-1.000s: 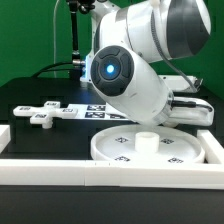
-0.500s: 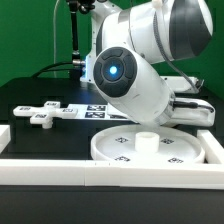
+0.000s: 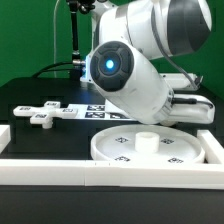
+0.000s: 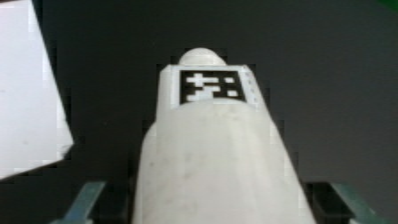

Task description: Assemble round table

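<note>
Wrist view: hand [image 4: 208, 200] clamps leg [image 4: 210, 140], long axis pointing away from camera.

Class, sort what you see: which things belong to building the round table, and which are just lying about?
Belong to the job: rimmed disc, cross-shaped foot, cylinder leg.
Just lying about: marker board, white border wall.

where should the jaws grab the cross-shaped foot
Probably one arm of the cross-shaped foot, pinched across its narrow width, coming straight down from above: it lies flat, and each arm looks slim with free space on both sides.
</note>
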`<state>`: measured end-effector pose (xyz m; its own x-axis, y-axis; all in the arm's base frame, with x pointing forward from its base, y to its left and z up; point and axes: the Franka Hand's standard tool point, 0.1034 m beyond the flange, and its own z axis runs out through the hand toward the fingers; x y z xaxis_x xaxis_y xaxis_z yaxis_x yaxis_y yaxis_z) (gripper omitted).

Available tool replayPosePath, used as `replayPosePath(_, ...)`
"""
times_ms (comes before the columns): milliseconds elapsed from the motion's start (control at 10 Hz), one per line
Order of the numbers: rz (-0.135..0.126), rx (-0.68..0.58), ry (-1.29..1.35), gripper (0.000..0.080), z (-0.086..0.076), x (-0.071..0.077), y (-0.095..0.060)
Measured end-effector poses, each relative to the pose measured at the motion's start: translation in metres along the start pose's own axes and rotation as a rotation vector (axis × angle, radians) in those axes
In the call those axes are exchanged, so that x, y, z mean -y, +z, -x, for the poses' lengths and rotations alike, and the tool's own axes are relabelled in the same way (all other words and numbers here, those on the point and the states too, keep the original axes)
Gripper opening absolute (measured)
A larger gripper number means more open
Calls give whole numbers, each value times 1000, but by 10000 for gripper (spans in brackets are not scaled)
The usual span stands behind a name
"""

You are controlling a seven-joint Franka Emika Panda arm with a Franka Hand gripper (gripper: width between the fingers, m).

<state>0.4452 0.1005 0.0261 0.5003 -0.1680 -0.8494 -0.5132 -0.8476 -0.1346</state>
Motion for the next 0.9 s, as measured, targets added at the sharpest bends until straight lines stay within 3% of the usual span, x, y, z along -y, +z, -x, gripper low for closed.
replayPosePath(200, -12, 5, -29, 409, 21, 3, -31)
replayPosePath(300, -10, 17, -37, 409, 26, 7, -38)
replayPosePath(500, -1, -46, -49, 409, 21, 19, -32)
replayPosePath(700, -5, -69, -53, 409, 17, 19, -34)
replayPosePath(900, -10, -229, -109, 409, 9, 19, -41)
